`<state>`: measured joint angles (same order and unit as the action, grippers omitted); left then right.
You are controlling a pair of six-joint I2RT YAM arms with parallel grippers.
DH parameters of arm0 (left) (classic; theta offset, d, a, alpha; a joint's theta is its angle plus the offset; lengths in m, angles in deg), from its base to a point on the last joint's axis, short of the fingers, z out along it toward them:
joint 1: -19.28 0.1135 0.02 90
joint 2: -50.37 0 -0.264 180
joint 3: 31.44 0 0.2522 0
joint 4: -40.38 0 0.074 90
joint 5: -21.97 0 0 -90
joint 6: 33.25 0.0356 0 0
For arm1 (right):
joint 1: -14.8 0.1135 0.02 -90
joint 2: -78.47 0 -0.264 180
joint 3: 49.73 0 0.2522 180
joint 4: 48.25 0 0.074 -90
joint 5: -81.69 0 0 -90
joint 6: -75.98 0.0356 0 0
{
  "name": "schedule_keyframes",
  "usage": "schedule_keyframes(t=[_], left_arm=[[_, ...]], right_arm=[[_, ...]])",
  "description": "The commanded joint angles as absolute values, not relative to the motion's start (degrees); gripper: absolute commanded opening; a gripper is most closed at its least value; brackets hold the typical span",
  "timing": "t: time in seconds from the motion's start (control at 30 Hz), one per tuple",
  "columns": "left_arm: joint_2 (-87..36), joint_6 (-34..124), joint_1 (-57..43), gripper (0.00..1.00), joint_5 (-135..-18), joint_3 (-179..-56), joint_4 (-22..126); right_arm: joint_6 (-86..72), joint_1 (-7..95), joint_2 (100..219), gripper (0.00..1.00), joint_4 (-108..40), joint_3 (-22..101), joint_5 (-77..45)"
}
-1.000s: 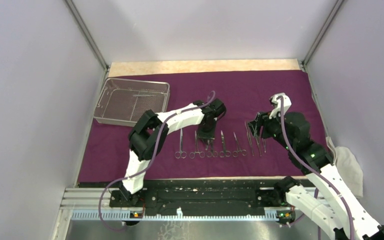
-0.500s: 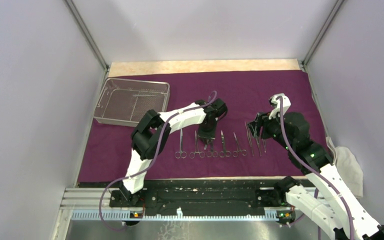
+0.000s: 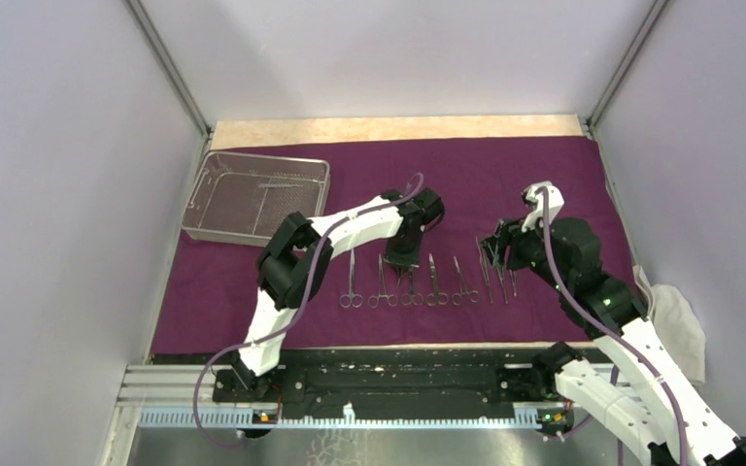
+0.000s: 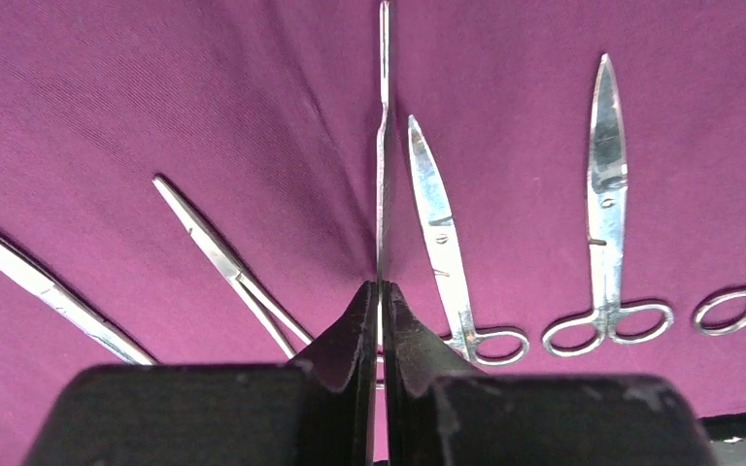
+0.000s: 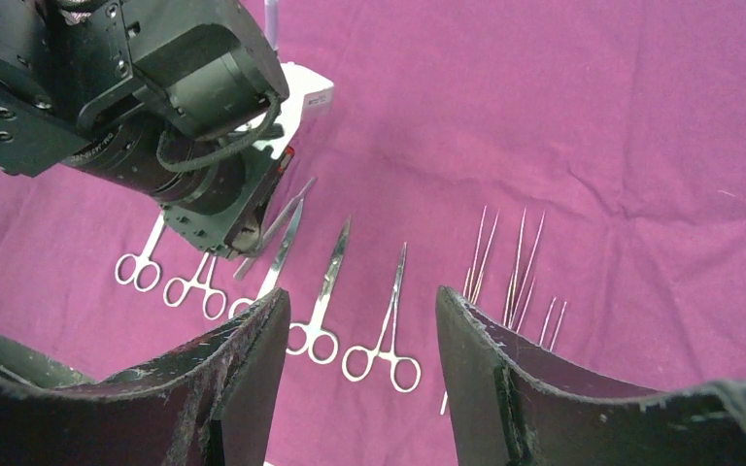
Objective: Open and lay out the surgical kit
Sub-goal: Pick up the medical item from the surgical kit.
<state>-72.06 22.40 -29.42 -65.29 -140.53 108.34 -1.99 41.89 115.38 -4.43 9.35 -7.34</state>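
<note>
Dark purple wrap (image 3: 505,175) is spread flat over the table (image 3: 398,129) and is the reference for everything here. Wire-mesh tray (image 3: 223,209) sits on the wrap's far-left corner, well apart from the tools. A row of steel instruments (image 3: 408,283) lies side by side across the wrap's near-middle, ring handles toward the near edge. A bunch of thin tweezers (image 5: 515,262) lies at the right end of that row. White cloth (image 3: 675,320) lies crumpled just off the wrap's right edge, near the front corner.

Left fingers (image 4: 345,345) are over the middle of the row, pinched nearly together on one slim steel instrument (image 4: 383,146). It shows edge-on, tip pointing toward the wrap's far edge. It may be tweezers, hard to say from this angle, and I cannot tell if it is lifted off the wrap. Two scissors (image 4: 442,243) lie flat on the wrap just beside it, on the side toward the wrap's right edge.

Right fingers (image 5: 243,369) hang above the wrap's right part, over the tweezers end of the row. They are spread wide, with nothing between them and touching nothing.
</note>
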Motion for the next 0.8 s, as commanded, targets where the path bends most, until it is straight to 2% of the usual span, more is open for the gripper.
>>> schedule_keyframes(t=[0.0, 0.2, 0.77], left_arm=[[-71.1, 22.4, -29.4, 0.08, -63.2, -144.2, 110.4], [-69.0, 22.7, -28.4, 0.00, -64.4, -143.8, 110.0], [-72.1, 22.2, -27.7, 0.01, -66.2, -140.7, 108.4]], right_arm=[[-2.7, 42.0, 115.6, 0.57, -5.8, 9.3, -7.7], [-5.6, 42.0, 116.4, 0.57, -6.8, 8.4, -8.0], [-7.7, 42.0, 116.5, 0.57, -6.9, 8.5, -9.4]])
